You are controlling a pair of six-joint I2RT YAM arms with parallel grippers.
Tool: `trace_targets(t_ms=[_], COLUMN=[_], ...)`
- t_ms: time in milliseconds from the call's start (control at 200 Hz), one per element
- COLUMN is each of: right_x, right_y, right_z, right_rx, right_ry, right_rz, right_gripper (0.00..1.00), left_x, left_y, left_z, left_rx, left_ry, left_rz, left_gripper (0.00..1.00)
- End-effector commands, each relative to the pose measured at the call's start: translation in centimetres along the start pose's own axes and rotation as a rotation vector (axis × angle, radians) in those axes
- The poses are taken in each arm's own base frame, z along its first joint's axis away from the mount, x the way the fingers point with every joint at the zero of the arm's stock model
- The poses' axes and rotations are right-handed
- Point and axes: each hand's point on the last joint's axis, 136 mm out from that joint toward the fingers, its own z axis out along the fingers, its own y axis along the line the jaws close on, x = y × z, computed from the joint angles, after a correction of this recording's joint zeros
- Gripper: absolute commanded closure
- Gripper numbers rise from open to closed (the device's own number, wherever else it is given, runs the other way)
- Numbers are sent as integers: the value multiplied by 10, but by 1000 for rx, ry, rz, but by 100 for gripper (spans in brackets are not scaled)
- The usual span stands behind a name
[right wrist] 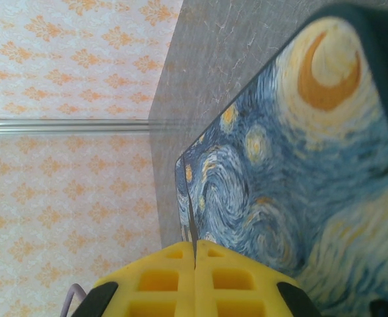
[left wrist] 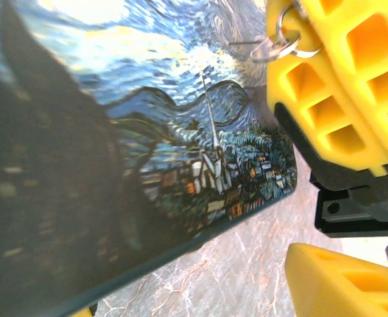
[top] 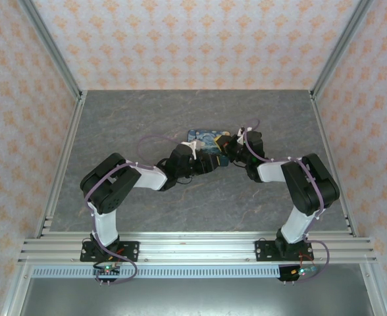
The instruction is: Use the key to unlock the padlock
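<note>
I see left jaws apart at the edge of the tin (left wrist: 181,132) | right jaws clamped on the key (right wrist: 191,221) by the tin's corner | tin flat on worktop (left wrist: 247,277)

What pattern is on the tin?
The tin bears a Starry Night print: blue swirls, yellow crescent moon. Best in right wrist view.

Two black arms (top: 180,161) are covering half the rectangular dark-blue painted tin (top: 205,137). At 6 o'clock in the right wrist view, the thin pale metal key (right wrist: 192,221) is showing only edge-on.
</note>
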Motion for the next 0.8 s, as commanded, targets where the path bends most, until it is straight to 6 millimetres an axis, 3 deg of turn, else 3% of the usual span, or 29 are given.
trace_targets(t_ms=[0,190,235,345,535,796], right_x=[-3,-2,-2,-4,-11,-30], right_y=[5,2,1,1,6,32], right_z=[-2,-2,-3,-4,-7,-6], right_rx=[-32,-30,-27,-27,-38,-59], right_ry=[-7,-6,-6,-8,-13,-16], right_rz=[-5,-4,-2,2,3,-27], right_gripper=[100,100,100,100,100,100], left_x=[-5,6,15,19,11,3], left_y=[-9,4,21,35,47,52], left_z=[1,6,11,11,8,7], left_rx=[53,-12,-62,-133,-237,-301], left_ry=[-30,4,27,42,45,38], left_rz=[-23,23,31,94,223,296], left_gripper=[28,27,27,27,27,26])
